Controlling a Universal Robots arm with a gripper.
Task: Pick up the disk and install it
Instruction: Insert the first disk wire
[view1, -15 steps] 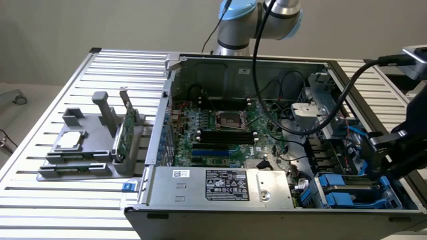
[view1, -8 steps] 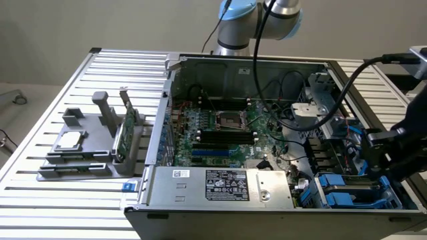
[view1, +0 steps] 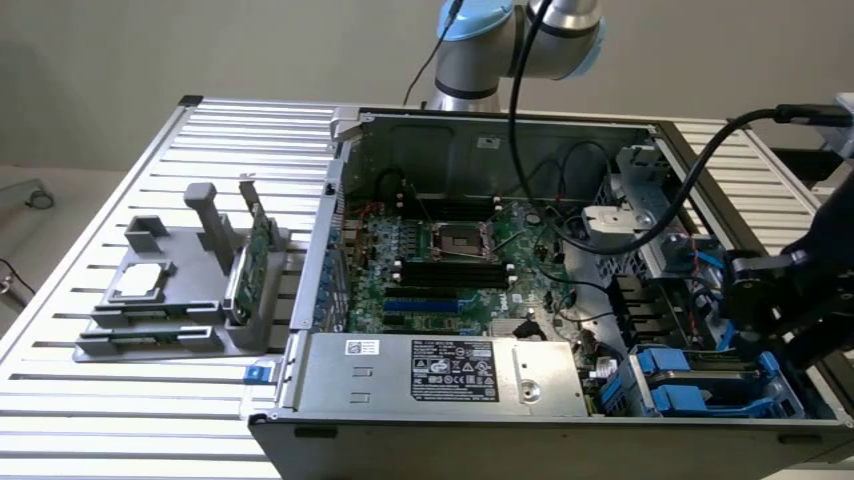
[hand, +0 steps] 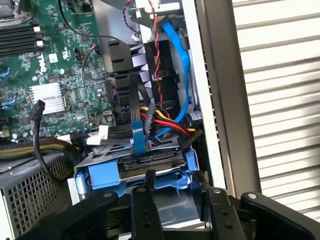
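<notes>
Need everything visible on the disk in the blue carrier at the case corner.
The flat silver-grey metal disk in its bright blue plastic carrier sits low in the drive bay at a corner of the open computer case, beside the perforated grey power supply box. The end facing the green motherboard shows a dark connector strip, and a thin blue flat cable runs down to it. The black gripper stands over its other edge, fingers apart. Whether they touch it cannot be told.
</notes>
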